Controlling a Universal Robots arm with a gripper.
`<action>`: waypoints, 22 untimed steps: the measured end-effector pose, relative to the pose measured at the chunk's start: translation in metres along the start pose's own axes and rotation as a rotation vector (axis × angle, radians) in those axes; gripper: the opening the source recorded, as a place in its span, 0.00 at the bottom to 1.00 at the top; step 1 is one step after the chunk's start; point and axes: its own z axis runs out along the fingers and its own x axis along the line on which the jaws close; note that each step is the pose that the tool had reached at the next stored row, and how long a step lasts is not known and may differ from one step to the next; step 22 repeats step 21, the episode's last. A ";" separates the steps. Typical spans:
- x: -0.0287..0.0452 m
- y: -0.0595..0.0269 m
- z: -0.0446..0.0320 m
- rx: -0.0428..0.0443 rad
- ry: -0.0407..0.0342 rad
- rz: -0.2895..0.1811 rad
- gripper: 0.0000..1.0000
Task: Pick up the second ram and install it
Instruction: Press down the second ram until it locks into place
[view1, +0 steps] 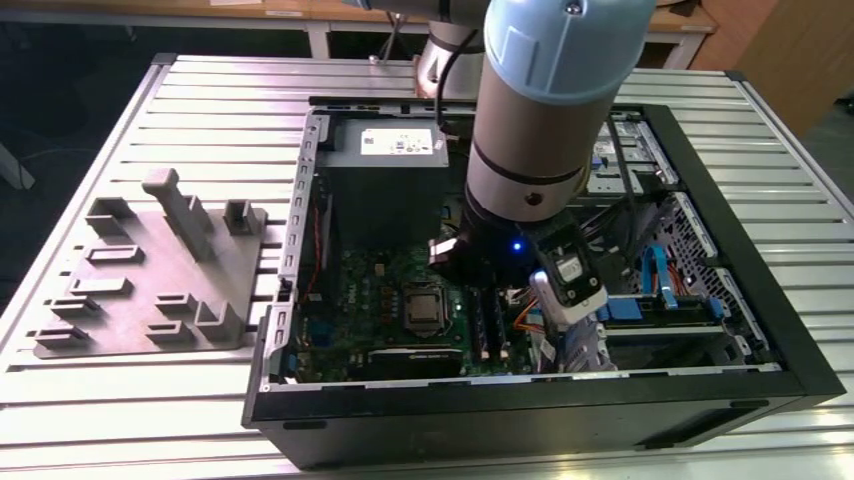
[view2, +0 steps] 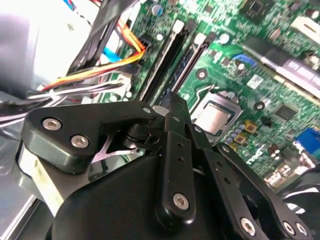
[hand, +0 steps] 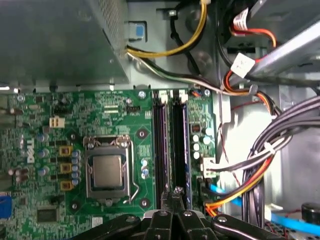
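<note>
A thin dark blue-green strip, the second ram (hand: 183, 145), seems to stand edge-on in the long black memory slot (hand: 177, 145) nearest the cable bundle; it shows as the blue-edged slot (view2: 192, 62) in the second wrist view. A second slot (hand: 160, 145) runs beside it. My gripper (hand: 176, 194) is shut, with its black fingers (view2: 172, 107) pressed together and nothing visible between them. It hovers just above the near end of that slot. I cannot tell whether the tips touch the stick. In the exterior view the arm (view1: 534, 130) reaches down into the computer case.
The green motherboard (hand: 100, 110) carries a CPU socket (hand: 107, 172) beside the slots. Orange, yellow and grey cables (hand: 250, 165) crowd the other side. The power supply (view1: 387, 150) fills the case's back left corner. A grey holder fixture (view1: 147, 270) lies on the table at the exterior view's left.
</note>
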 end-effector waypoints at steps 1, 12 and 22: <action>0.0002 0.0021 0.0001 0.0000 0.0000 0.000 0.11; 0.0016 0.0169 -0.0071 -0.0002 0.0000 0.000 0.11; 0.0013 0.0172 -0.0138 -0.0002 0.0000 0.000 0.11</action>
